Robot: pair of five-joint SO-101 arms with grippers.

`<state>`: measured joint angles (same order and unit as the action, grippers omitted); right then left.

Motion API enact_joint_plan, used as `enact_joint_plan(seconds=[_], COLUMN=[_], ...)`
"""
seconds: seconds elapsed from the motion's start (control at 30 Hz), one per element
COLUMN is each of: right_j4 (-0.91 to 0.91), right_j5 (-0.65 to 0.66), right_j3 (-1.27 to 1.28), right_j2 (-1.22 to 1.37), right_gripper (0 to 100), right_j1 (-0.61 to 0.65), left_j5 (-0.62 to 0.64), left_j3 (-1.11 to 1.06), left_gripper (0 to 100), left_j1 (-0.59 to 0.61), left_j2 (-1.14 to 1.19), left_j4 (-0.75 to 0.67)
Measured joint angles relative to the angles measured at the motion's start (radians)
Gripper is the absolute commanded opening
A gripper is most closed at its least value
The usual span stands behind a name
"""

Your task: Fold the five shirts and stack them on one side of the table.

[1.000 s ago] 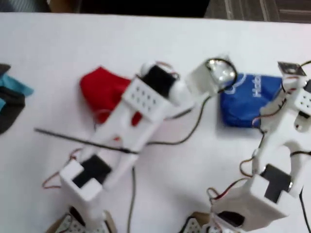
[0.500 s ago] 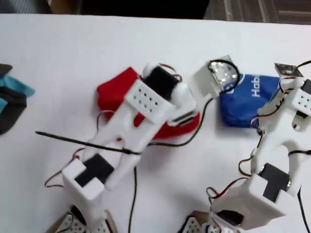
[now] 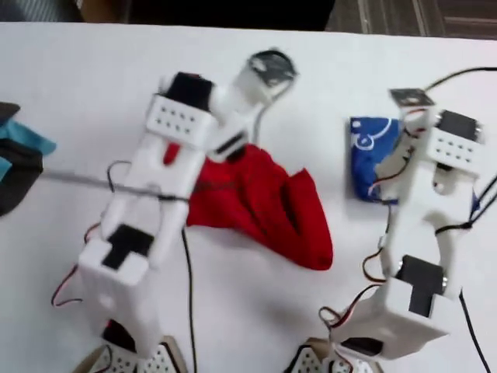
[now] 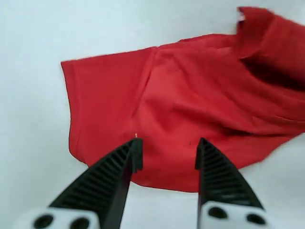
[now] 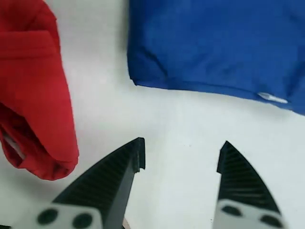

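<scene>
We are looking down on a white table (image 3: pixel 78 70) that is carrying all the garments. The red shirt (image 3: pixel 264 206) is lying near the table's middle, between the two arms. It is rumpled and only loosely doubled over, with soft ridges running across it. Its long axis is running diagonally, from under the left arm toward the near edge. In the left wrist view, the red shirt (image 4: pixel 190 109) is showing one flat panel with a straight hem and one bunched, shadowed end. The blue shirt (image 3: pixel 369 155) is sitting folded into a compact block on the right side, partly under the right arm and apart from the red one. In the right wrist view, the blue shirt (image 5: pixel 219 43) is presenting a neat folded edge. A dark and teal pile (image 3: pixel 19 159) is resting at the far left edge. The left gripper (image 4: pixel 168 145) is hovering over the red shirt's hem, spread wide and gripping nothing. The right gripper (image 5: pixel 182 143) is hanging likewise spread wide and empty over bare table between the two shirts.
</scene>
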<state>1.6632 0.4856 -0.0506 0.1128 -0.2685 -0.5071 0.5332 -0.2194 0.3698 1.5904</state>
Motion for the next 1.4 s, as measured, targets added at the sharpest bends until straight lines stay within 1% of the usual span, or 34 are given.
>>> enact_joint_plan(seconds=[0.1, 0.2, 0.23, 0.27, 0.37, 0.43, 0.53, 0.7, 0.83, 0.97, 1.07, 1.17, 1.3, 1.4], right_j4=[0.0, 0.0, 0.0, 0.0, 0.0, 0.0, 0.0, -0.026, -0.146, -0.284, -0.373, -0.407, -0.417, -0.434], right_j5=[0.0, 0.0, 0.0, 0.0, 0.0, 0.0, 0.0, 0.002, 0.002, 0.002, 0.002, 0.002, 0.002, 0.002], right_j3=[0.0, 0.0, 0.0, 0.0, 0.0, 0.0, 0.026, 0.104, 0.149, 0.215, 0.267, 0.33, 0.413, 0.459], right_j2=[0.0, 0.0, 0.0, 0.0, 0.0, 0.0, 0.0, 0.0, 0.0, 0.0, 0.0, 0.0, 0.0, 0.0], right_gripper=[25.4, 25.4, 25.4, 25.4, 25.4, 25.4, 25.4, 25.4, 25.4, 25.2, 25.2, 25.2, 25.2, 25.2], right_j1=[0.083, 0.163, 0.187, 0.209, 0.278, 0.322, 0.396, 0.5, 0.514, 0.514, 0.514, 0.514, 0.514, 0.514], left_j5=[0.0, -0.003, -0.003, -0.003, -0.003, -0.003, -0.003, -0.003, -0.003, -0.003, -0.003, -0.003, -0.054, -0.068], left_j3=[-0.021, -0.021, -0.023, -0.031, -0.032, -0.032, -0.032, -0.032, -0.032, -0.032, -0.086, -0.172, -0.29, -0.371], left_gripper=[20, 20, 19, 16, 2, 4, 3, 3, 3, 3, 3, 3, 3, 3], left_j1=[0.06, 0.092, 0.097, 0.101, 0.114, 0.129, 0.166, 0.281, 0.361, 0.393, 0.417, 0.457, 0.508, 0.525], left_j2=[0.101, 0.195, 0.226, 0.249, 0.293, 0.296, 0.296, 0.296, 0.295, 0.284, 0.238, 0.163, 0.032, -0.078], left_j4=[-0.08, -0.104, -0.104, -0.104, -0.101, -0.083, -0.051, 0.015, 0.077, 0.152, 0.167, 0.167, 0.167, 0.167])
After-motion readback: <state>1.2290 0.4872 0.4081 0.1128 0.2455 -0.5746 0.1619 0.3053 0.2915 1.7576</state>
